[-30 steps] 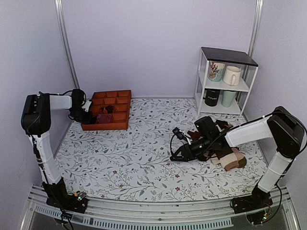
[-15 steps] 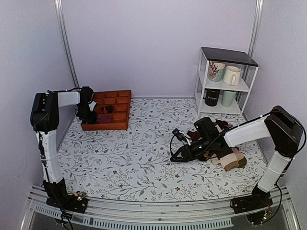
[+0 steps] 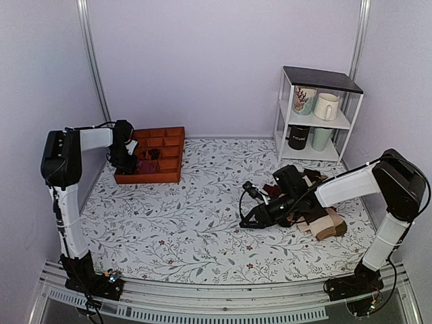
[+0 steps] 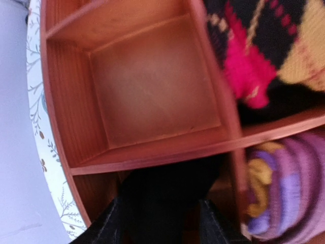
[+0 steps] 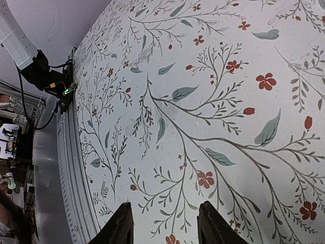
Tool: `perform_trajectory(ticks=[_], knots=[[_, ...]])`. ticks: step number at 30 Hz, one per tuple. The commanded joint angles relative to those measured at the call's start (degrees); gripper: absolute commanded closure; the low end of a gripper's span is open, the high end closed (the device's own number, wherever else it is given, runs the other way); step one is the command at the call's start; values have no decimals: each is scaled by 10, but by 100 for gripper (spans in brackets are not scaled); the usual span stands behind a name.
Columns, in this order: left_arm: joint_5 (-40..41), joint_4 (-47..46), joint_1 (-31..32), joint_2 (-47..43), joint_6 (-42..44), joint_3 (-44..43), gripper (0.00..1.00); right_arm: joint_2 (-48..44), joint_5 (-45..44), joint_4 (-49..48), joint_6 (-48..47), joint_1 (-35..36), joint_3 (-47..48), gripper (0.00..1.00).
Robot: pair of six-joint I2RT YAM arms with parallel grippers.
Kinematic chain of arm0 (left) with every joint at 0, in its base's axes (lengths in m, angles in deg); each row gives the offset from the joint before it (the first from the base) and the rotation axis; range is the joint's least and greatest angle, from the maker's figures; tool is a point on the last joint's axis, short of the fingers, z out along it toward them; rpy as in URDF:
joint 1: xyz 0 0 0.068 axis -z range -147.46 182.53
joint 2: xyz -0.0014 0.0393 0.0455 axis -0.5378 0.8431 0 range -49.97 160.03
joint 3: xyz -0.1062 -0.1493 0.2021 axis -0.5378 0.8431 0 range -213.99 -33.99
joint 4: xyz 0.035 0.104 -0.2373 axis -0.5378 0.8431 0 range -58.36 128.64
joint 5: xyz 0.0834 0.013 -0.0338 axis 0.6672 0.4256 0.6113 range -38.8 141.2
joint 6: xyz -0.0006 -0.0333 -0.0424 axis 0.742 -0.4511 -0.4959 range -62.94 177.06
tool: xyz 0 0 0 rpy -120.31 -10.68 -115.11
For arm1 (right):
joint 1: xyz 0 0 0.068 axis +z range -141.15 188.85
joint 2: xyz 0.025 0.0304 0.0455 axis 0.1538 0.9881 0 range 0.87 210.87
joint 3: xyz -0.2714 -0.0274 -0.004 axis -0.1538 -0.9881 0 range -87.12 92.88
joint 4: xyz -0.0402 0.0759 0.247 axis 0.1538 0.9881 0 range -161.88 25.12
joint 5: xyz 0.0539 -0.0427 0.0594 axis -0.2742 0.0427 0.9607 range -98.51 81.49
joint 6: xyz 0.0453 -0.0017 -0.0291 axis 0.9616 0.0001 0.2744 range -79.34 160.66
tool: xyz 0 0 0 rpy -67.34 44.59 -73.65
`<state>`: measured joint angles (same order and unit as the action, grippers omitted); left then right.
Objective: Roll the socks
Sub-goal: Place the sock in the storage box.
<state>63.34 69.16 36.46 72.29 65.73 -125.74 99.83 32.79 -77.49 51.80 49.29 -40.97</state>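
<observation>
Left fingers apart, astride black socks in tray compartment | right fingers apart, empty, over floral table

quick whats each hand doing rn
Left hand: fingers either side of a black sock in the tray; cannot tell if it is gripped.
Right hand: open, empty.
</observation>
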Motion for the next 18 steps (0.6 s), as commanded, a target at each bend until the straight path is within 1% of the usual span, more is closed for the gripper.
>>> perform_trajectory(ticks=[1,6,12,14,16,18], knots=[[-9,-16,9,-32,11,5,48,3,12,8,-6,-4,12,55],[-13,-21,11,-45,9,11,48,1,15,12,-8,-4,17,55],[-10,-51,13,-89,14,32,47,-1,9,22,-10,-4,29,55],[-13,-59,14,-120,16,41,46,-2,4,28,-13,-4,33,54],[-14,-70,17,-149,16,55,44,-4,-6,36,-16,-4,40,54],[-14,-87,22,-182,16,75,40,-8,-17,46,-19,-5,46,51]])
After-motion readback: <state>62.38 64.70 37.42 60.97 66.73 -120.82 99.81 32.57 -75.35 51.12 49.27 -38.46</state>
